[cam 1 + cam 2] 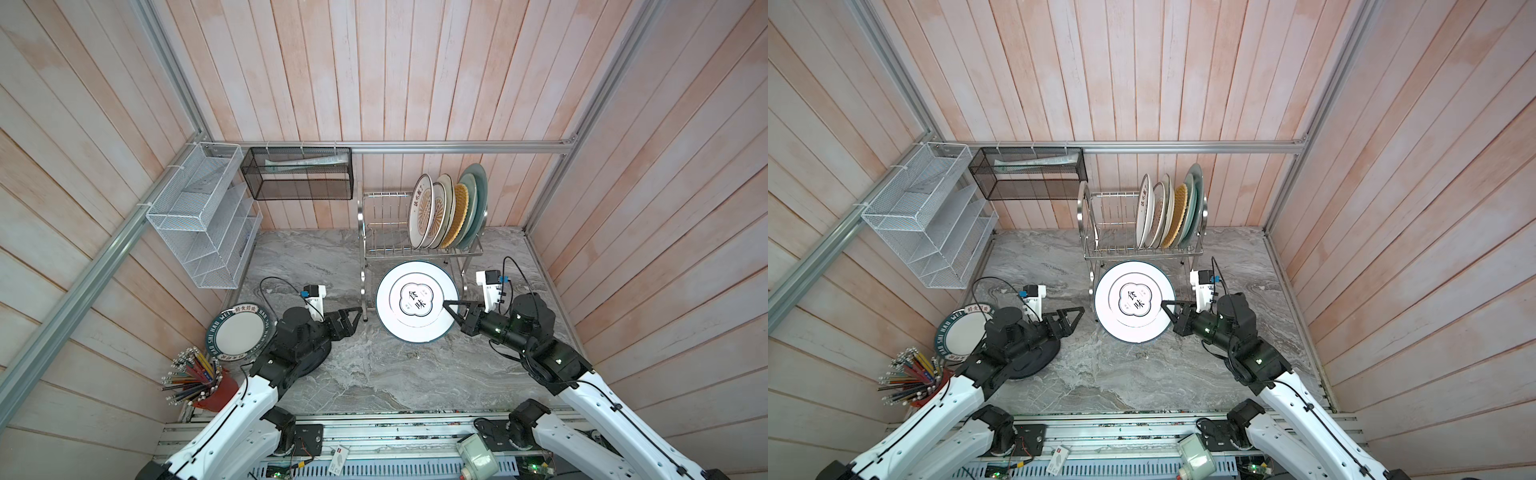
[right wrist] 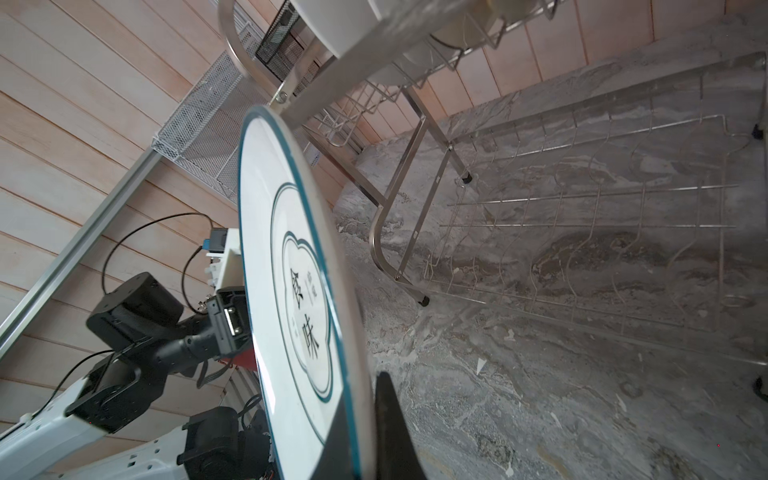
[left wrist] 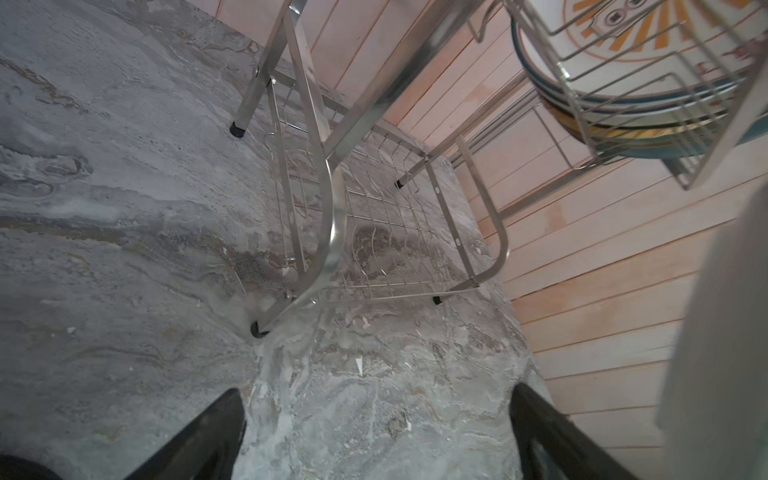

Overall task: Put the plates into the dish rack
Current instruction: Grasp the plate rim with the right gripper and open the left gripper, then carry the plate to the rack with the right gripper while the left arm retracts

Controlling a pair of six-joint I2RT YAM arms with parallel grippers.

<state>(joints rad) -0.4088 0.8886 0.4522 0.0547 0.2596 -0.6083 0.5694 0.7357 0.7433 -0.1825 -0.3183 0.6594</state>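
1. The right tool (image 1: 448, 306) is shut tight on the rim of the white plate with the blue-green ring (image 1: 415, 302). It pinches the side of the plate that is nearest the right edge of the bench (image 1: 374, 374).
2. I think this plate is lifted off the bench. Its face is turned up, and it hangs just in front of the dish rack (image 1: 415, 250).
3. The left tool (image 1: 356, 322) is open wide and holds nothing. It points toward the rack's front left leg.
4. The dish rack stands at the back edge of the bench. A row of plates (image 1: 444, 212) stands on edge in the top level, packed at its right end. The pegs left of them are free. The bottom level looks empty in both wrist views.
5. Two more plates wait by the left edge of the bench: the lettered plate (image 1: 241, 330) and a black plate (image 1: 1042, 359) that lies partly under the left arm.
6. The step in hand looks like carrying the white plate to the rack.
7. For the next move, the plate must be tipped up on its edge. It must line up with the free gap beside the standing plates. Then it should go down slowly between the pegs and not bump its neighbour.
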